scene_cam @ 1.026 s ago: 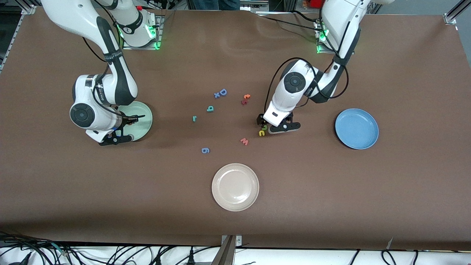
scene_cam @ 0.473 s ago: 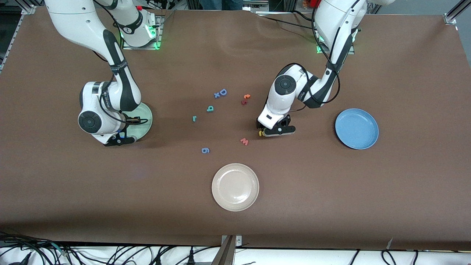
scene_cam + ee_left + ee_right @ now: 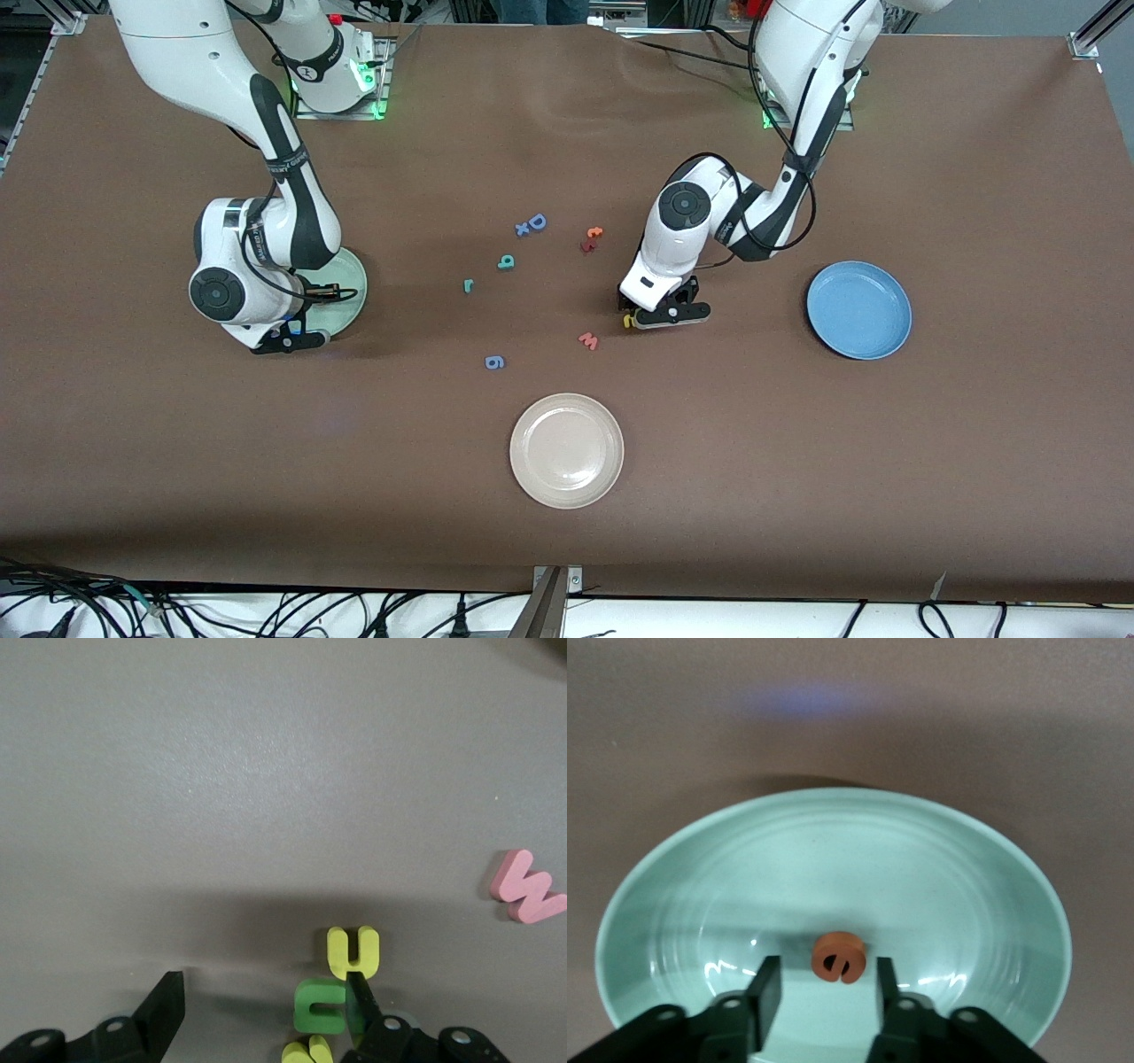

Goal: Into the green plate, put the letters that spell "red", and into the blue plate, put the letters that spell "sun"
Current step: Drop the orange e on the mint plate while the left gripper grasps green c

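Observation:
The orange e (image 3: 839, 957) lies loose in the green plate (image 3: 673, 895), just ahead of my right gripper (image 3: 824, 988), which is open low over it. In the front view that green plate (image 3: 353, 285) shows partly under my right gripper (image 3: 308, 315). My left gripper (image 3: 264, 1003) is open and down at the table around the green n (image 3: 321, 1005), which sits against one finger (image 3: 359, 997). Yellow u (image 3: 353, 950) and yellow s (image 3: 306, 1051) flank the n. Teal r (image 3: 468, 284) and teal d (image 3: 506, 261) lie mid-table. The blue plate (image 3: 858, 309) holds nothing.
A pink w (image 3: 589, 340) lies beside my left gripper (image 3: 654, 316). A blue D (image 3: 537, 221) with a small x, an orange and a red piece (image 3: 591, 239), and a blue 9 (image 3: 495, 361) dot the middle. A cream plate (image 3: 566, 450) sits nearest the camera.
My right gripper has opened and let the orange e go into the green plate. My left gripper has come down to the table around the green n.

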Controlling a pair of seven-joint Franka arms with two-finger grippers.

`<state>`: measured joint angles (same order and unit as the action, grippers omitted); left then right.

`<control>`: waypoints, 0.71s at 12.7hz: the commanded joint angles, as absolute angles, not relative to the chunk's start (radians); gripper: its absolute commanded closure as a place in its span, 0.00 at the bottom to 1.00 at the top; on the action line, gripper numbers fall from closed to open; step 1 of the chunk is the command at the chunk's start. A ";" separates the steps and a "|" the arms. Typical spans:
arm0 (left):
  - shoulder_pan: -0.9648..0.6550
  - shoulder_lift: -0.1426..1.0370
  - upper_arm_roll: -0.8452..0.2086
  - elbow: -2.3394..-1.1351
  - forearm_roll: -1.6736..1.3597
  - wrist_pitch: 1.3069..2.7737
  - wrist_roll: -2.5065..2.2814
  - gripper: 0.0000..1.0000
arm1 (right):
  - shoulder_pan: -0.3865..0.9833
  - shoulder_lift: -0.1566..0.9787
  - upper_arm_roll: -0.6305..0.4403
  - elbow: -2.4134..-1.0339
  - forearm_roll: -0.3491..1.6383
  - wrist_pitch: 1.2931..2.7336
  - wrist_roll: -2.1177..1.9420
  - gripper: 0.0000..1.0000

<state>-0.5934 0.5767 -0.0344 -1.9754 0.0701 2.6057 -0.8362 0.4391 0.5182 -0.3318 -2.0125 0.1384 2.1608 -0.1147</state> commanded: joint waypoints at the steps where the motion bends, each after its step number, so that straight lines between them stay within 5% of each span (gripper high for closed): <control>1: -0.614 0.603 -0.026 -1.950 0.097 2.605 -0.874 0.18 | 0.434 0.514 -0.321 -1.979 0.156 2.129 -0.114 0.10; 4: -0.627 0.618 -0.025 -1.939 0.101 2.605 -0.891 0.23 | 0.459 0.492 -0.314 -1.910 0.156 2.007 -0.040 0.10; 7: -0.629 0.620 -0.025 -1.937 0.103 2.605 -0.890 0.53 | 0.534 0.459 -0.313 -1.887 0.156 1.939 0.122 0.11; 9: -0.629 0.620 -0.025 -1.939 0.103 2.605 -0.890 0.62 | 0.602 0.440 -0.313 -1.890 0.156 1.928 0.243 0.12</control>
<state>-0.6166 0.5992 -0.0345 -1.9555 0.0708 2.6061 -0.8608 0.5485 0.4667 -0.3108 -1.8828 0.1479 1.9520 0.1460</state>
